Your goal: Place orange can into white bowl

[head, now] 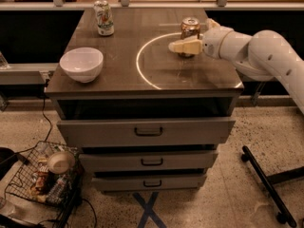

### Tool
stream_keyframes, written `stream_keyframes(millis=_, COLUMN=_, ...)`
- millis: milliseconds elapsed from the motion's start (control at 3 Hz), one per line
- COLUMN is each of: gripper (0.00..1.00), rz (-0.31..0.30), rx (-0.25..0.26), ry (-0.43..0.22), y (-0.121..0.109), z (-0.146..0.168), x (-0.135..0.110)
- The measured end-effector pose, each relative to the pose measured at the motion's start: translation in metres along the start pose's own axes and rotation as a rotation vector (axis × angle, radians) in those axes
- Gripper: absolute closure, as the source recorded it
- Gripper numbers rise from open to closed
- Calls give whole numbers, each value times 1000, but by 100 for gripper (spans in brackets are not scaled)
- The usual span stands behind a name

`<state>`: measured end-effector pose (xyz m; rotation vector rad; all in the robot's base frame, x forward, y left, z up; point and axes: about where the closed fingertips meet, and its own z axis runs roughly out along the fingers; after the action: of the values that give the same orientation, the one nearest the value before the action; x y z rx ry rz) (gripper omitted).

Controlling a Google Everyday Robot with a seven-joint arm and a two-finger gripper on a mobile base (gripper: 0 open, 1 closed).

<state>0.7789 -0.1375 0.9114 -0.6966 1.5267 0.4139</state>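
- Your orange can (190,28), a slim metallic cylinder, stands upright near the back right corner of the counter (118,82).
- Your smooth cream gripper (184,44) sits at the can's right side; it is fully open.
- The glossy round white bowl (81,63) rests by the left edge.

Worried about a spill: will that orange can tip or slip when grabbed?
Probably tippy: the orange can is slim and upright on the smooth tabletop. Its metallic side may slip. The gripper is at its right side.
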Motion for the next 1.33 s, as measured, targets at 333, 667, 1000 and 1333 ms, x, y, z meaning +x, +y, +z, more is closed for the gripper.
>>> stream_keyframes(millis=333, gripper=0, rz=47, rx=-15, ry=2, y=-13, z=19, x=2)
stream_keyframes(millis=667, gripper=18, rz=114, rx=-32, ry=4, y=-25, z=28, x=7)
stream_keyframes(millis=1000, gripper=41, rz=123, rx=-35, ry=3, y=-26, z=31, x=6)
stream_keyframes(millis=1333, gripper=65, rz=124, rx=-40, ry=3, y=-24, z=33, x=6)
